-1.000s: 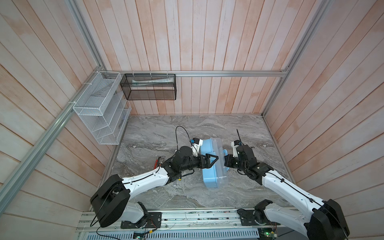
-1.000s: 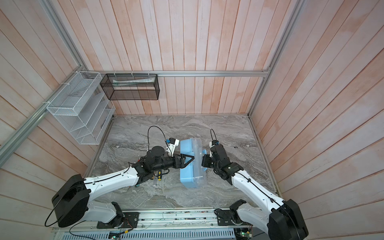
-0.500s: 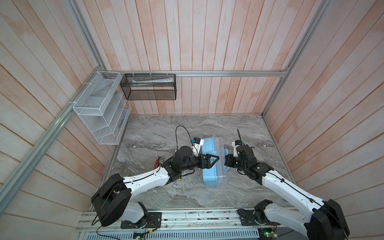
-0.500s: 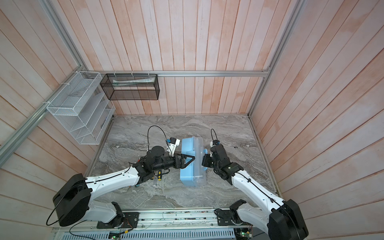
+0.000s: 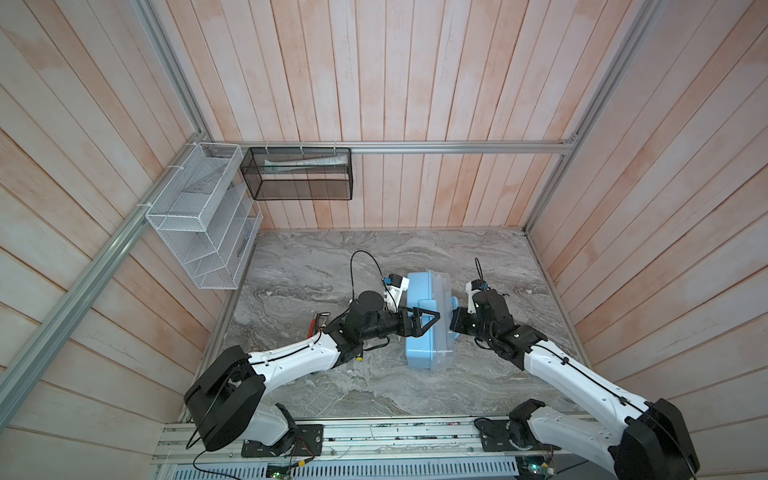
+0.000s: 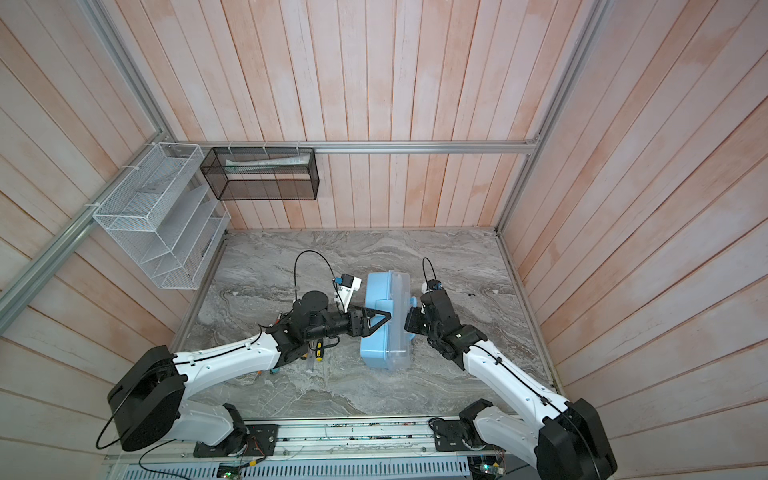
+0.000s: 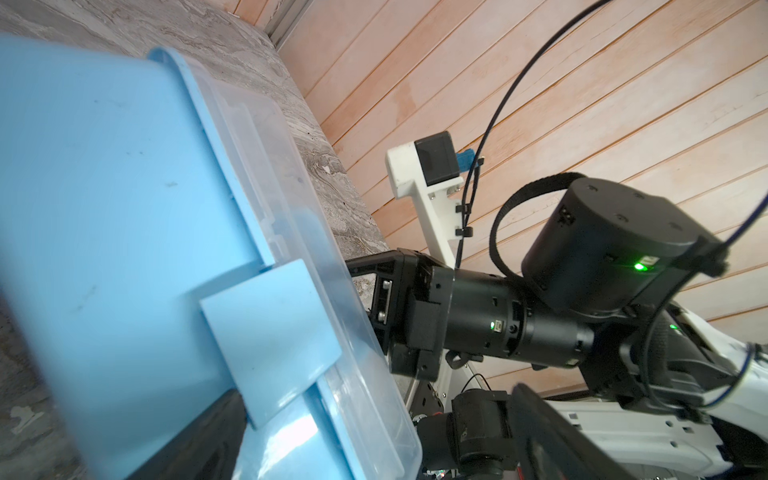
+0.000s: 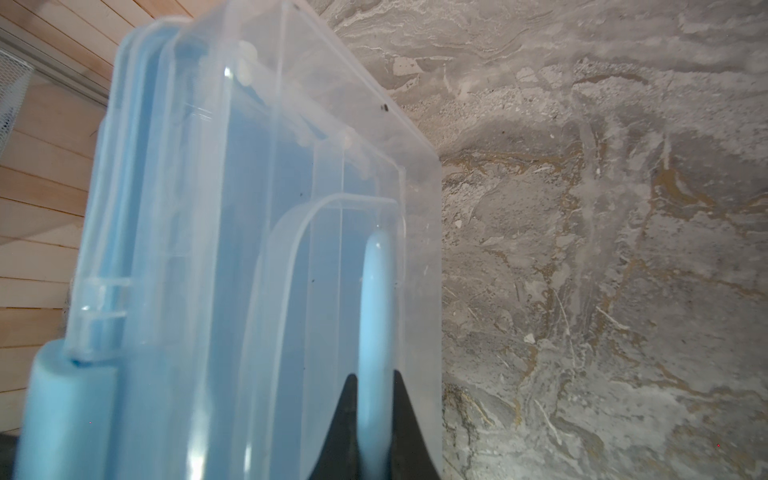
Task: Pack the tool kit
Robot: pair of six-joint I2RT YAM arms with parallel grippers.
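On the table [image 5: 332, 257], a screwdriver [image 6: 318, 348] lies unpacked; right fingers [image 8: 343, 419] pinch the tool case [image 5: 419, 345] handle [image 8: 376, 299], left fingers [image 5: 424, 310] gape, gripping nothing.

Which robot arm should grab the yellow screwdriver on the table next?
Probably the left. The left gripper is open, and the yellow screwdriver lies right beside that arm. The right gripper is shut on the handle of the case, which stands on its side.
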